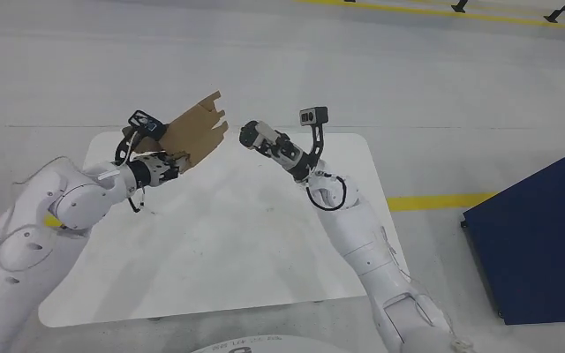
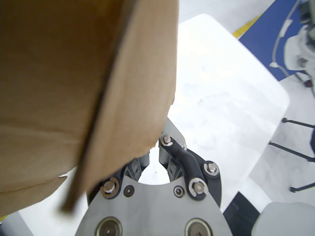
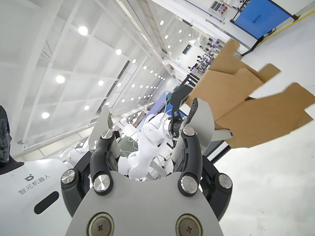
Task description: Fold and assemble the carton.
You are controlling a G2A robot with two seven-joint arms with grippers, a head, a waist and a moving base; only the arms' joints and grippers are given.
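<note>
Carton (image 2: 73,74), gripped by my left pincer (image 2: 153,153) over the table (image 2: 221,99); right pincer (image 3: 152,110) wide, which I judge should close squarely on a free flap.

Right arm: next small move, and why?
Probably ease the right end effector toward the near flaps of the carton and close on one. The carton looks partly opened out, held above the table by the left end effector. The right jaws stand open and empty, just short of the flaps.
</note>
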